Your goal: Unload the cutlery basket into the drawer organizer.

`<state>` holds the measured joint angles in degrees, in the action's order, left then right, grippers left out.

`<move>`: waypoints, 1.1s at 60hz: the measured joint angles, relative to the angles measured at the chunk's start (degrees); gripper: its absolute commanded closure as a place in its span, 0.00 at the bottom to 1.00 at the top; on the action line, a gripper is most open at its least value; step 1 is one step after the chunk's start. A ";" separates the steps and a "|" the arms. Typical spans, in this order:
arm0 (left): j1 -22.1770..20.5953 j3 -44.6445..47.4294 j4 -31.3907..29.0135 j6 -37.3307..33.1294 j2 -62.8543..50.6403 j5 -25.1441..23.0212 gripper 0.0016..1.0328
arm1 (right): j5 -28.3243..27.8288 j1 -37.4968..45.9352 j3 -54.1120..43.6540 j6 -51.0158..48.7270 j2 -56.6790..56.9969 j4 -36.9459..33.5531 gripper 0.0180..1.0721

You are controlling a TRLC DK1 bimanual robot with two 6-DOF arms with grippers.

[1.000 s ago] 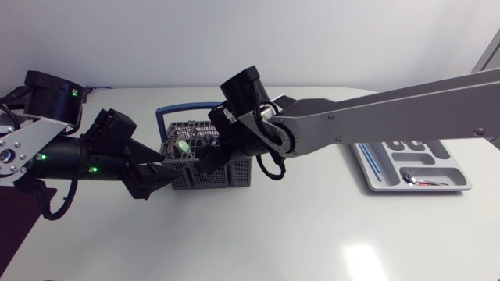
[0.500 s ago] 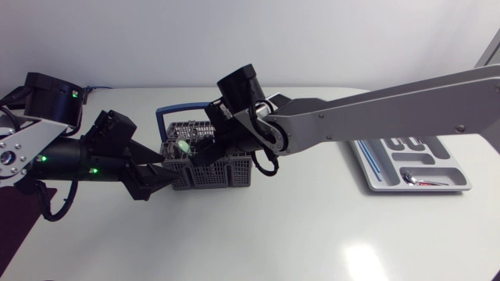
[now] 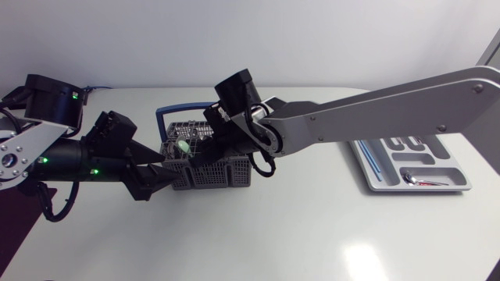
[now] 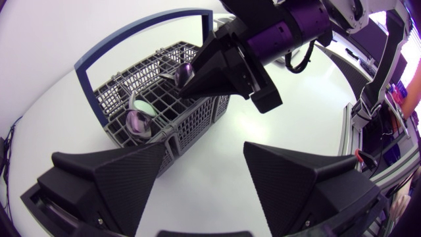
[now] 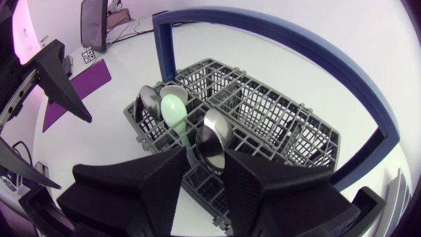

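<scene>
The grey cutlery basket [image 3: 225,168] with a blue handle [image 5: 296,46] stands left of the table's middle. In it stand a pale green spoon [image 5: 174,108] and two metal spoons, one [image 5: 148,105] beside the green one. My right gripper [image 3: 205,152] is down over the basket, open but narrow. The other metal spoon [image 5: 212,141] stands between its fingers, with a sliver of gap on one side. My left gripper [image 3: 162,173] is wide open and holds nothing. One of its fingers [image 4: 112,174] is at the basket's near corner. The drawer organizer [image 3: 466,181] lies at the far right.
A metal spoon [image 3: 422,181] and a thin blue utensil [image 3: 373,160] lie in the organizer. My right arm's long link [image 3: 375,109] spans the table from the right edge to the basket. Bare white tabletop lies in front of the basket.
My right gripper has shifted a little left over the basket, and its fingers have drawn in around the metal spoon. The left arm and the basket have not moved.
</scene>
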<state>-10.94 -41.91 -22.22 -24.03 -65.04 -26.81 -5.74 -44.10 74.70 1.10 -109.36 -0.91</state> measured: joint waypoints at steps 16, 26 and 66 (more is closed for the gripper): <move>-0.07 0.11 0.31 0.00 0.00 0.00 0.19 | -0.46 0.61 0.00 0.00 -0.02 1.68 0.77; -0.11 0.20 0.74 0.00 0.00 0.00 0.19 | -1.66 0.70 0.00 0.00 -0.07 2.25 0.83; -0.44 0.39 0.79 0.00 0.00 0.00 0.19 | -3.65 1.09 -0.02 0.00 -0.07 2.38 0.95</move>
<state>-11.38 -41.52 -21.43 -24.03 -65.04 -26.81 -9.39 -43.00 74.67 1.10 -109.43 1.48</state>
